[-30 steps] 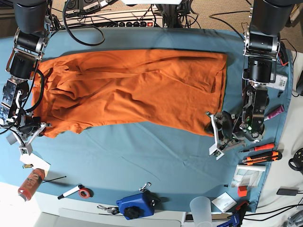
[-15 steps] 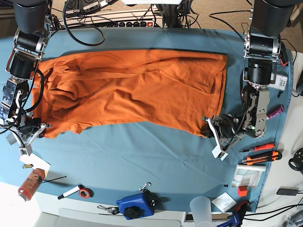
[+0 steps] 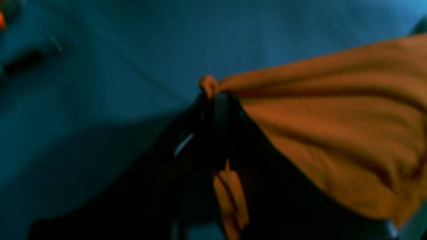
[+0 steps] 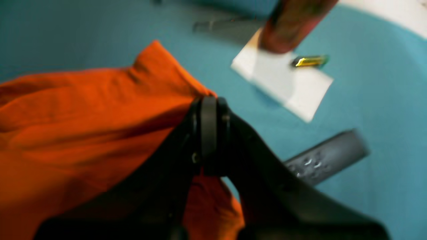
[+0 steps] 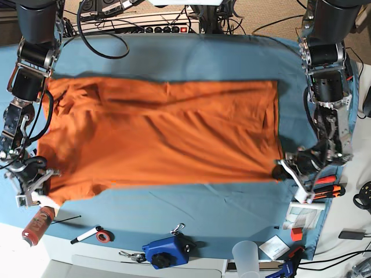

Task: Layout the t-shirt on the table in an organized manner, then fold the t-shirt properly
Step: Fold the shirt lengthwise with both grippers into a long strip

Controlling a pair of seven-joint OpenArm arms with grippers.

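The orange t-shirt (image 5: 162, 133) lies spread wide across the teal table (image 5: 191, 214), mostly flat with a few creases. In the base view my left gripper (image 5: 285, 171) sits at the shirt's near right corner, shut on the fabric. The left wrist view shows that gripper (image 3: 213, 100) with its dark fingers closed and a tuft of the t-shirt (image 3: 333, 116) pinched between them. My right gripper (image 5: 39, 189) is shut on the near left corner. In the right wrist view the gripper (image 4: 208, 113) clamps the t-shirt (image 4: 83, 116) just above the cloth.
A red bottle (image 5: 37, 225) and white card (image 5: 51, 201) lie by the right gripper. Along the front edge are a marker (image 5: 87, 234), blue device (image 5: 168, 252) and plastic cup (image 5: 246, 255). Orange-handled tools (image 5: 324, 190) lie at the right edge.
My left gripper has shut on the shirt's near right corner. Both arms have drawn outward and toward the front edge, stretching the shirt flatter and wider.
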